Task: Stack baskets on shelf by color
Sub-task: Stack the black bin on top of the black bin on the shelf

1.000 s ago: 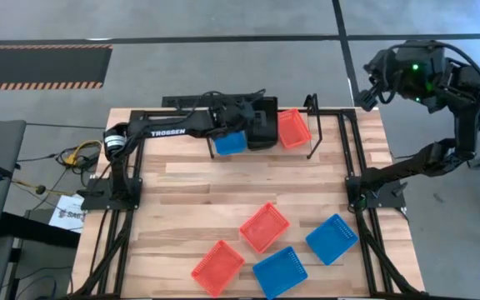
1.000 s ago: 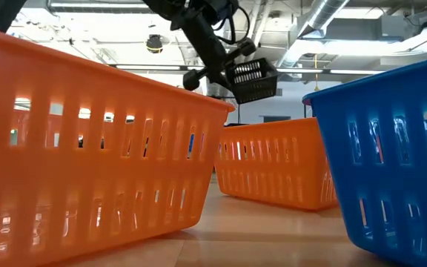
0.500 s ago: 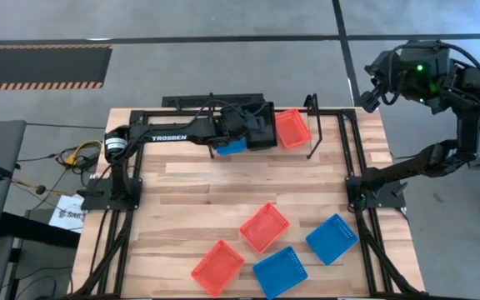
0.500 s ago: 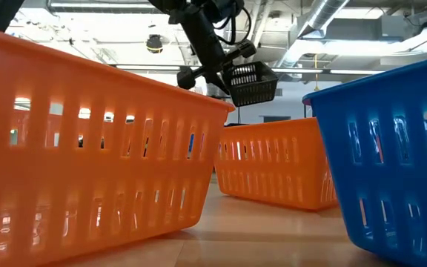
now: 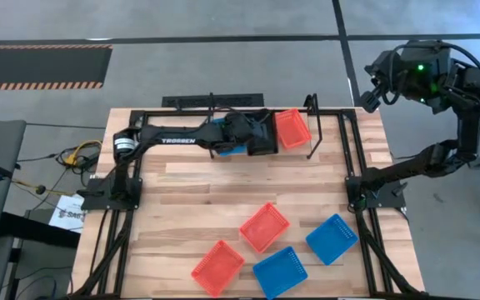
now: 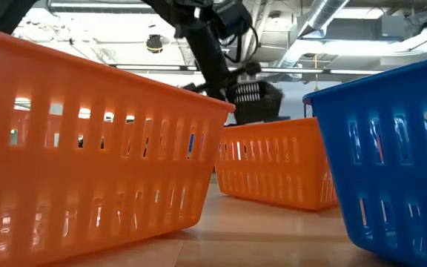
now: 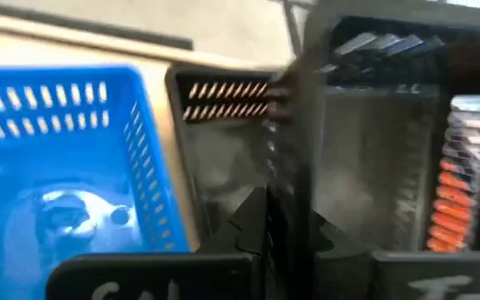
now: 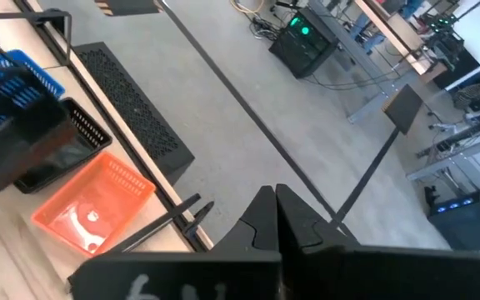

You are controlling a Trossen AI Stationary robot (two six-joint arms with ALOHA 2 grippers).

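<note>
At the table's far edge the shelf (image 5: 311,142) carries a blue basket (image 7: 65,167), a black basket (image 7: 219,158) and a red-orange basket (image 5: 292,127) side by side. My left gripper (image 7: 267,225) is shut on a second black basket (image 6: 254,100), which hangs just over the shelf's black one. Whether the two touch, I cannot tell. My right gripper (image 8: 275,218) is shut on nothing, raised high beyond the table's far right corner. My left gripper pinches one side wall (image 7: 297,167) of the black basket between its two fingers, slanting down from the table's left. The basket hangs from the fingers with its open side up, seen in the low view above the table.
Loose on the near half of the table lie two red-orange baskets (image 5: 264,226) (image 5: 217,267) and two blue baskets (image 5: 279,272) (image 5: 332,238). A black perforated mat (image 8: 132,108) lies on the floor beyond the far edge. Bare planks (image 5: 190,183) separate the shelf from the loose baskets.
My left gripper has gone down, carrying the black basket with it. The basket has sunk from well above the shelf to just over the black basket there. The right arm has kept still.
</note>
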